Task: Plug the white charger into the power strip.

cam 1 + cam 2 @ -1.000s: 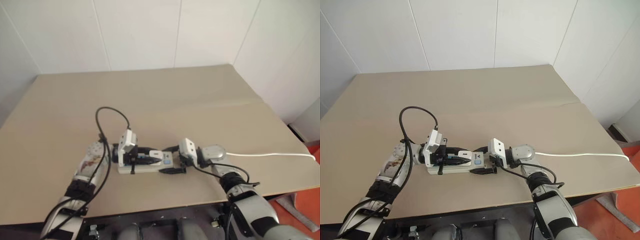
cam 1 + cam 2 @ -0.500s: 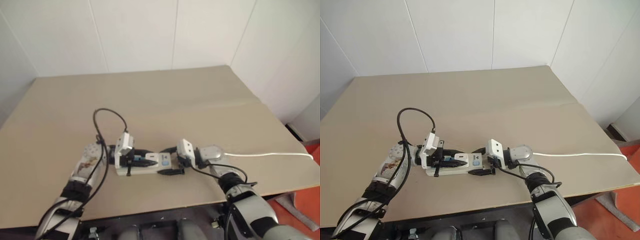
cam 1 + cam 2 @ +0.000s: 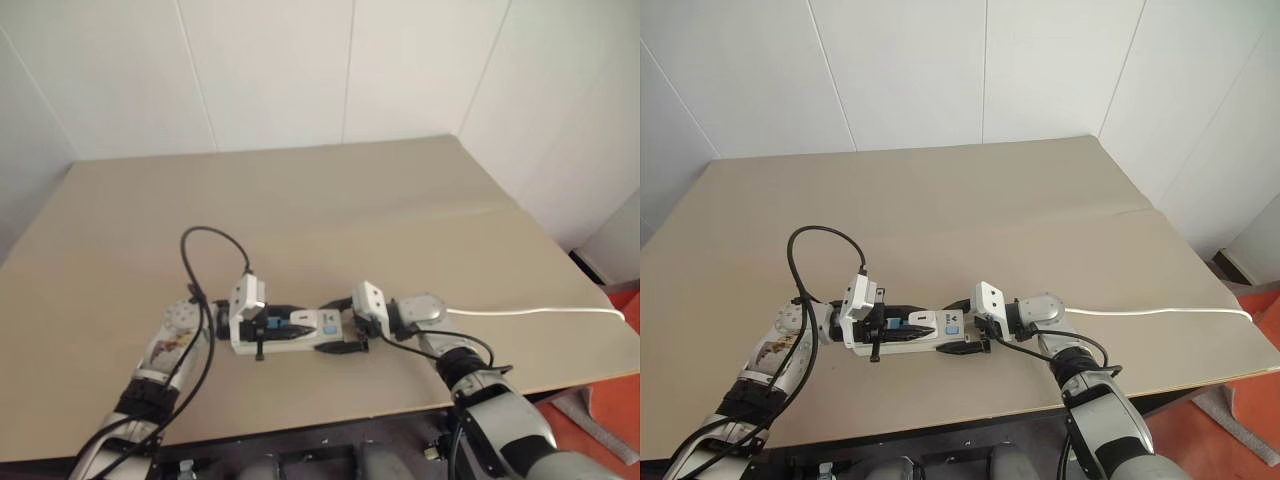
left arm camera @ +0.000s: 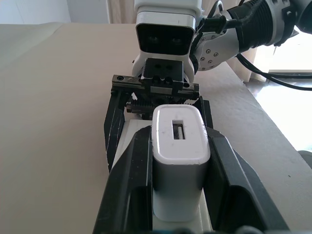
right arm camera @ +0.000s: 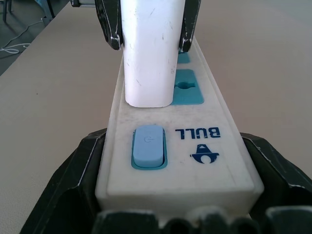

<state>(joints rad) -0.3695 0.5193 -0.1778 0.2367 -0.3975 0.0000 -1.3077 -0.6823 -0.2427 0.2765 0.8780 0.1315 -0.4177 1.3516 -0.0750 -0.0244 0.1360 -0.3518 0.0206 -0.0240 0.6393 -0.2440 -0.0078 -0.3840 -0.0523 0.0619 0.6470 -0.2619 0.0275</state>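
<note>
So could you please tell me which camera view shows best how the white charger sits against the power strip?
The right wrist view: the white charger stands upright, its base against the power strip beside the blue switch. The left wrist view shows its top between the left hand's fingers; the eye views show it small and partly hidden.

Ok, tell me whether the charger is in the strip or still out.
In. The white charger stands upright with its base flush on the power strip, in the socket beside the switch, left hand clamped on it.
</note>
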